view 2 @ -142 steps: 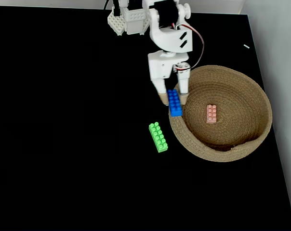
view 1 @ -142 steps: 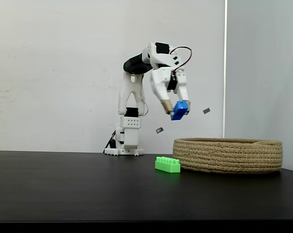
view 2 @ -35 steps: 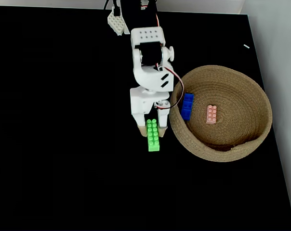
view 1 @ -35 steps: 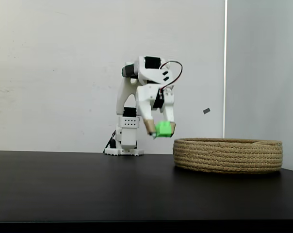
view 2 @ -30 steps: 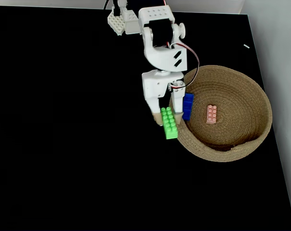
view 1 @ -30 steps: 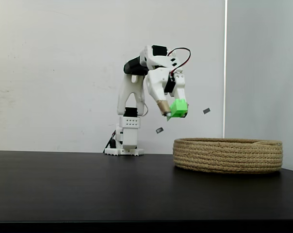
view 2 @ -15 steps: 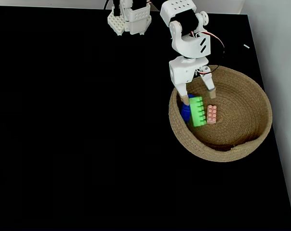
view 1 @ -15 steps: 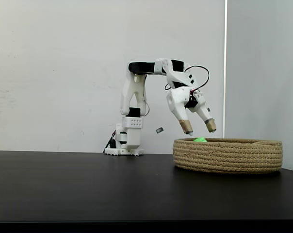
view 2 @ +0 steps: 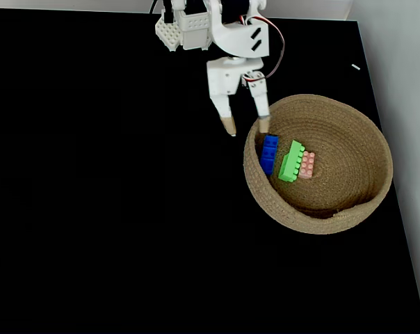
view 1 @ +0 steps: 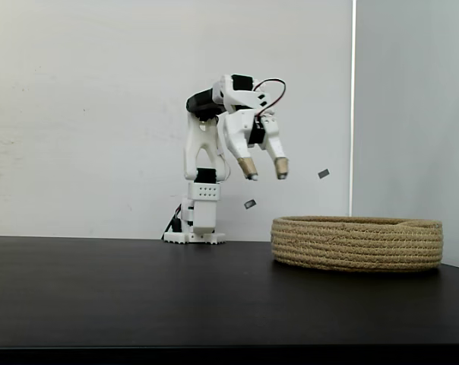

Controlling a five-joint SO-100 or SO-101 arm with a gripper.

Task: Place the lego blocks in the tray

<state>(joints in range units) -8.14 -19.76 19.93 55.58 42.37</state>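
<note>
- The hand hangs partly open and empty, its two tan-tipped fingers spread apart with nothing between them.
- In the side-on fixed view the hand sits well above the black bench, higher than the basket's rim and off to the left of the basket.
- All three bricks lie inside the basket, on its floor toward the side nearest the arm: blue brick, green brick, pink brick, side by side.
- The green one rests tilted, touching or just overlapping the pink; the blue sits against the inner wall.
- From above, one fingertip hovers over the basket's rim, the other over bare bench; the bricks lie just beyond the fingertips, lower down.
- My read: every brick is in, so the job looks finished and the open hand has nothing left to carry.
</note>
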